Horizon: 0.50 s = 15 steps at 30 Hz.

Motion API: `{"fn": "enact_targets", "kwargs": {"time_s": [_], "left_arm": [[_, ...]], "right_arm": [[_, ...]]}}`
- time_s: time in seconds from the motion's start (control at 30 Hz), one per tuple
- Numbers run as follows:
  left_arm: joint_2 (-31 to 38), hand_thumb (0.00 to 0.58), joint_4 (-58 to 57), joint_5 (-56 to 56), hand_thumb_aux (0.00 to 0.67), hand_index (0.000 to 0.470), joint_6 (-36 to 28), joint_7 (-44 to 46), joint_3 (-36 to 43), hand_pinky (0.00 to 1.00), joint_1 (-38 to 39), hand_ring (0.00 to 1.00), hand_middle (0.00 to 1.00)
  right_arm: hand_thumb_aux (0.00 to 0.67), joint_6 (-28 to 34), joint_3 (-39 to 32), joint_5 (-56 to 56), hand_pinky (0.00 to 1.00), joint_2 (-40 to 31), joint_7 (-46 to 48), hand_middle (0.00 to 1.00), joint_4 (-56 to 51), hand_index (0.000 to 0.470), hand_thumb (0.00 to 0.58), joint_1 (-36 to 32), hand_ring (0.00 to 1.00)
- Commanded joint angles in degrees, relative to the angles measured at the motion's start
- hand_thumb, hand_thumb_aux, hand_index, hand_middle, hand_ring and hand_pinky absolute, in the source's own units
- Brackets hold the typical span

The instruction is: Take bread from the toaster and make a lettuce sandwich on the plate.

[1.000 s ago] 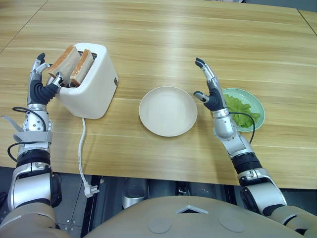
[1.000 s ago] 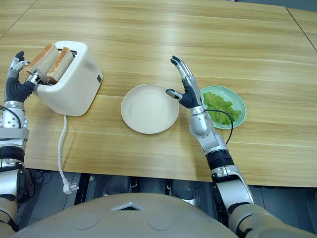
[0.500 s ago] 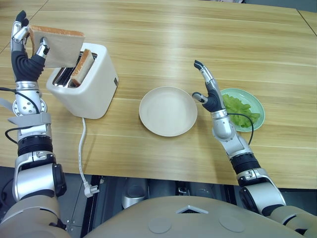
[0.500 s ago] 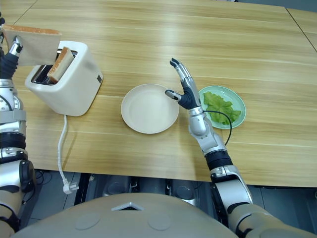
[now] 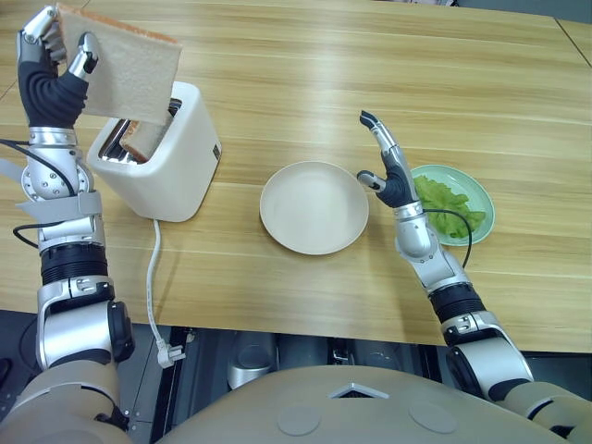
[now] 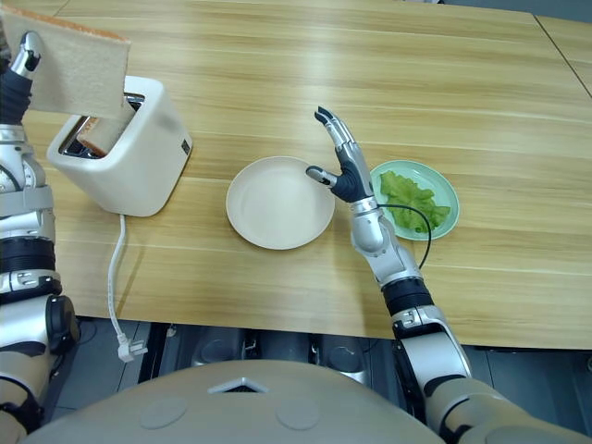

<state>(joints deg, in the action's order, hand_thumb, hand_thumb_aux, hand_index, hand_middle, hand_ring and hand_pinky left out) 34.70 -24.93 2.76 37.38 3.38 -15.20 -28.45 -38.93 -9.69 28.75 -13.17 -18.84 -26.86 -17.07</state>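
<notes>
My left hand [image 5: 48, 76] is shut on a slice of bread [image 5: 125, 67], held up in the air just above the white toaster [image 5: 171, 157]. A second slice [image 5: 143, 139] sits in the toaster's slot, partly hidden behind the held slice. The cream plate [image 5: 313, 206] lies bare at the table's middle. My right hand [image 5: 387, 171] stands upright with its fingers spread, holding nothing, between the plate and the green dish of lettuce [image 5: 450, 202].
The toaster's white cord [image 5: 154, 287] runs over the table's front edge, its plug hanging below. Bare wooden table stretches behind the plate and toaster.
My left hand has pulled one slice up out of the toaster and carried it a little rightward above the slots. The right hand has barely shifted.
</notes>
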Motion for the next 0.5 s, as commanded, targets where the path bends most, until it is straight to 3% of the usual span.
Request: {"fn": "enact_targets", "kwargs": {"time_s": [0.03, 0.27, 0.5], "left_arm": [[-1.8, 0.58, 5.7, 0.3, 0.67, 0.46, -2.0, 0.8, 0.9, 1.0, -0.7, 1.0, 1.0], [-7.7, 0.58, 11.1, 0.0, 0.67, 0.46, -5.9, 6.7, 7.8, 1.0, -1.1, 1.0, 1.0], [-11.6, 0.58, 0.3, -2.9, 0.67, 0.46, -5.3, 19.4, 18.8, 1.0, -3.2, 1.0, 1.0]], "right_arm": [[0.0, 0.5, 0.4, -0.4, 0.0, -0.3, -0.1, 0.0, -0.5, 0.0, 0.0, 0.0, 0.0], [0.0, 0.6, 2.0, -1.5, 0.0, -1.8, 0.0, 0.0, 0.4, 0.0, 0.0, 0.7, 0.0], [0.0, 3.1, 6.1, -2.2, 0.0, -6.3, -0.7, 0.0, 0.3, 0.0, 0.0, 2.4, 0.0]]}}
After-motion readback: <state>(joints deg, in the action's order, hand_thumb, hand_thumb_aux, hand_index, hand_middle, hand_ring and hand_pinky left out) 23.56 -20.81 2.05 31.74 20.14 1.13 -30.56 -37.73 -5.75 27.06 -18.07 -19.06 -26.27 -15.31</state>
